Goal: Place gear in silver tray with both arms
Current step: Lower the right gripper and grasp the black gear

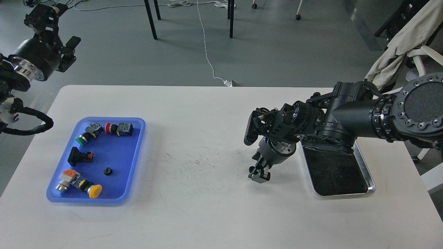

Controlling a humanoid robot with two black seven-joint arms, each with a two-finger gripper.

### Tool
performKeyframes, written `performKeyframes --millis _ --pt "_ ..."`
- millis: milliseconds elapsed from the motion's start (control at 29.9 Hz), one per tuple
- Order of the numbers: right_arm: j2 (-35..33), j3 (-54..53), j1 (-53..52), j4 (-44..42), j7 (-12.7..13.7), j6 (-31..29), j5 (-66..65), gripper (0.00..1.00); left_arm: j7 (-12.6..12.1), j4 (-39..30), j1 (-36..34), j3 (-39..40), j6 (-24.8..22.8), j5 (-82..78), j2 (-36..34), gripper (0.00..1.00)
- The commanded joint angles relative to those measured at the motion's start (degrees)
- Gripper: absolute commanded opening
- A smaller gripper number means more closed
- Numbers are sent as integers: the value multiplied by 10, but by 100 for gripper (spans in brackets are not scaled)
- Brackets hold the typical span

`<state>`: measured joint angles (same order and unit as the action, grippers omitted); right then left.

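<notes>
Table front: bare white table [207, 214] nearest me, scuffed toward its middle.
Blue tray [135, 152]: near left; it holds several push-button switches and one small black gear [108, 171], loose on the floor near the tray's middle.
Silver tray [372, 188]: near right, its dark floor empty as far as I can see; my right arm [360, 114] covers its far end.
Right gripper [259, 171]: pointing down just left of the silver tray, over bare table. It looks dark and bunched; something small and toothed seems to sit at the tips, but I cannot tell whether it is clamped on anything.
Left gripper [71, 52]: farthest, raised beyond the table's left corner, fingers spread, carrying nothing.
Risk: if a gear is between my right fingers, letting go here would drop it on the table, short of the rim, and it could roll.
</notes>
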<state>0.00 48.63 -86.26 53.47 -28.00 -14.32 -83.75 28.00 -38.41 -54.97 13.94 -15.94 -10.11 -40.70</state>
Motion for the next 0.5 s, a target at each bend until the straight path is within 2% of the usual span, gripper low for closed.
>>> performKeyframes --millis 0,200,468 --pt "0 0 0 -4 0 0 0 51 0 0 3 2 0 1 0 99" --pt "0 1 1 -11 0 0 0 42 0 0 3 2 0 1 0 99" --pt "0 1 2 -11 0 -3 0 41 0 0 4 2 0 1 -5 99"
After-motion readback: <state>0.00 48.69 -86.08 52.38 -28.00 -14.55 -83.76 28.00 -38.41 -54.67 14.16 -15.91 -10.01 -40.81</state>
